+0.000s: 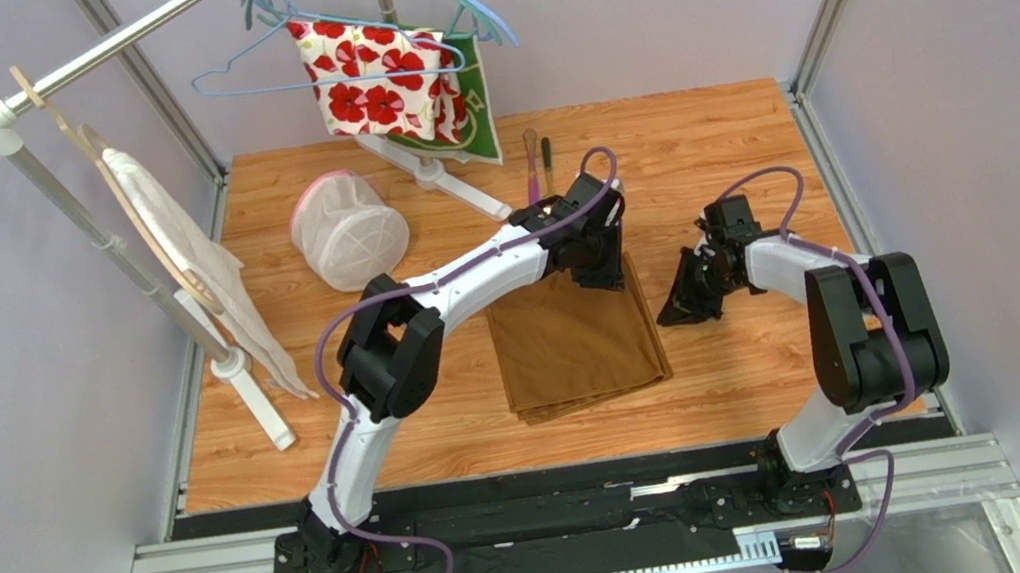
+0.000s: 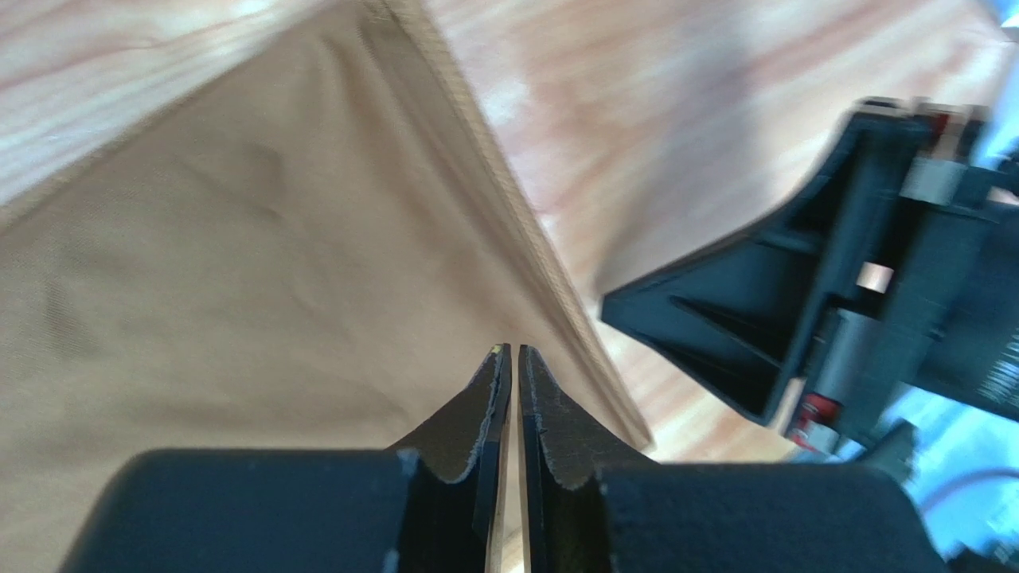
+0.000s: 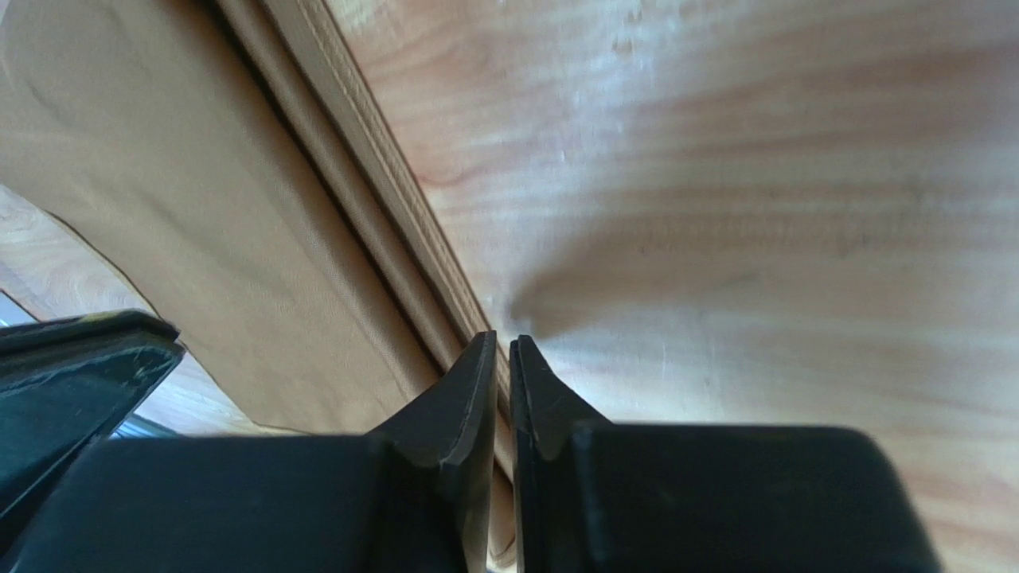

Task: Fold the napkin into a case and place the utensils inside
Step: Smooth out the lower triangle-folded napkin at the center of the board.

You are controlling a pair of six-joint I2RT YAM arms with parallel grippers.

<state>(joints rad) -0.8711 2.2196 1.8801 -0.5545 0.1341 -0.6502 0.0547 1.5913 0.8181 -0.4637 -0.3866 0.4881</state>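
Note:
The golden-brown napkin (image 1: 578,345) lies folded into a rectangle on the wooden table between the two arms. My left gripper (image 1: 602,270) hovers at its far edge, over the cloth (image 2: 239,299), jaws shut with only a hairline slit and nothing between them (image 2: 514,349). My right gripper (image 1: 681,301) sits just off the napkin's right hemmed edge (image 3: 359,227), also shut and empty (image 3: 502,340); it shows as a dark shape (image 2: 837,299) in the left wrist view. The utensils lie at the back of the table: a purple-pink stick (image 1: 531,170) and a dark-handled piece (image 1: 545,154).
A white mesh basket (image 1: 344,231) stands at the back left. A clothes rack carries hangers, a red-flowered cloth (image 1: 379,79) and a green cloth (image 1: 488,116); its foot (image 1: 448,182) runs toward the utensils. A white cloth (image 1: 186,259) hangs by the left pole.

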